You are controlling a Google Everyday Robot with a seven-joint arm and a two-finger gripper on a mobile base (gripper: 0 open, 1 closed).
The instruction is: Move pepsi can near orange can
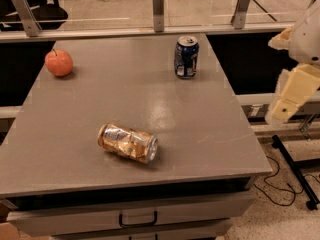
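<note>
The pepsi can [186,57] is dark blue with a silver top. It stands upright near the table's far right side. The orange can [128,143] is orange-gold and dented. It lies on its side near the table's front, left of centre. My gripper [283,110] is a cream-coloured part at the right edge of the view. It hangs off the table's right side, well right of the pepsi can and below its level in the view. It holds nothing that I can see.
A red-orange apple [59,62] sits at the far left of the grey table [200,129]. A rail with metal posts [158,8] runs behind the table. A drawer handle [137,219] shows below the front edge. Cables and a stand leg [295,174] lie on the floor to the right.
</note>
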